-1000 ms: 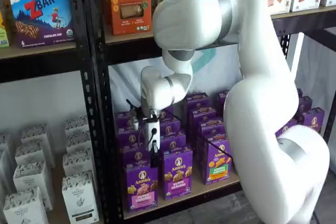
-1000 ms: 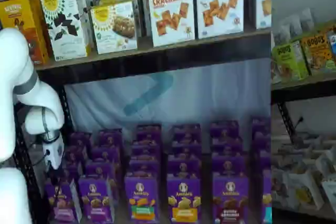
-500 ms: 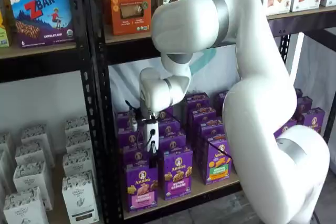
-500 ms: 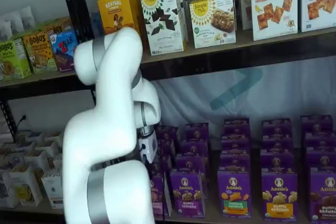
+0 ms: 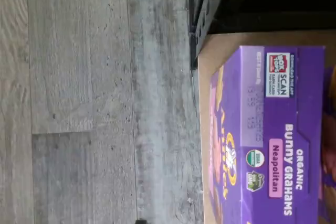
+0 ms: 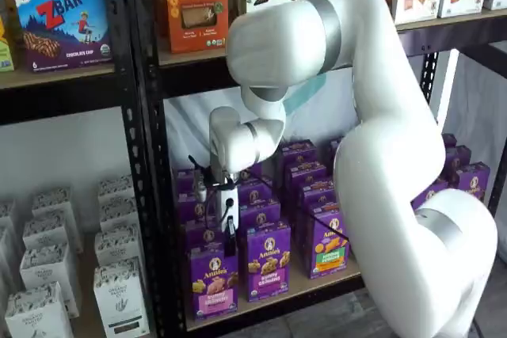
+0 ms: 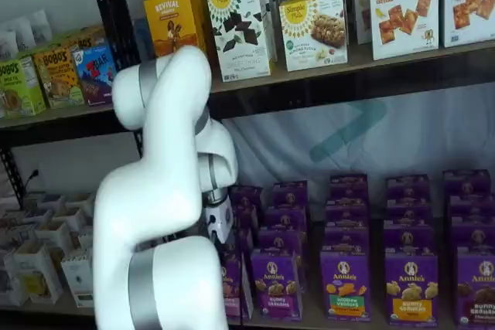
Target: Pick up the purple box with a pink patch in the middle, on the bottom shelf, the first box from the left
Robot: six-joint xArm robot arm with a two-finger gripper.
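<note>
The purple box [image 6: 212, 281] with a pink band stands at the left front of the bottom shelf [image 6: 277, 300], with more purple cartons lined up behind it. My gripper [image 6: 230, 241] hangs just above its top, white body up and black fingers pointing down. The fingers show as one dark strip, so I cannot tell whether they are open. The wrist view looks straight down on the box's top [image 5: 273, 145], which reads "Bunny Grahams Neapolitan", and on the shelf board [image 5: 210, 51]. In a shelf view the arm hides most of the box [image 7: 232, 287] and the fingers.
A purple carton [image 6: 268, 263] stands right beside the box, and one with a green band [image 6: 326, 249] further right. The black perforated upright [image 6: 146, 195] is close on the left, with white cartons [image 6: 119, 298] beyond it. Grey wood floor [image 5: 105, 103] lies in front of the shelf.
The arm's upper links have shifted slightly left. The gripper stays over the left front box and has dipped a little towards its top.
</note>
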